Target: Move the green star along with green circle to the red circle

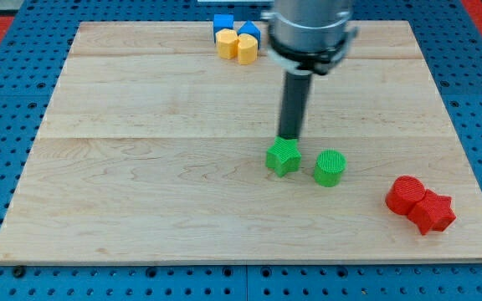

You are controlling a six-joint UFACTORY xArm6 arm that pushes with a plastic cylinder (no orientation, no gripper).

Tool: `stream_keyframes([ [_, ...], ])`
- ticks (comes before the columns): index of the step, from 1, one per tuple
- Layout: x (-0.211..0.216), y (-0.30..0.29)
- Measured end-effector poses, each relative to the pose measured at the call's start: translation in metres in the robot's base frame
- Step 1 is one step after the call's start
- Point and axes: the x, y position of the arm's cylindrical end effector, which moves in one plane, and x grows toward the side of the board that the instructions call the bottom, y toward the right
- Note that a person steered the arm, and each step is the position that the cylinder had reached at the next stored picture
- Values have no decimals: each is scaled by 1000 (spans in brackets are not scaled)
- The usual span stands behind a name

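A green star (283, 157) lies on the wooden board (141, 167) right of centre. A green circle (330, 167) stands just to its right, a small gap apart. A red circle (406, 195) lies near the board's lower right, touching a red star (433, 212) on its lower right. My tip (289, 136) is at the top edge of the green star, touching or nearly touching it, up and left of the green circle.
At the view's top, near the board's top edge, a blue cube (223, 22), a yellow block (228, 43), a yellow hexagon (247, 48) and another blue block (250, 32) cluster together. The arm's grey body (310, 29) hangs above the rod.
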Motion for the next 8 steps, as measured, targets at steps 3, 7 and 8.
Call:
stream_keyframes([
  [3,5,-96],
  [7,47,-4],
  [8,27,-4],
])
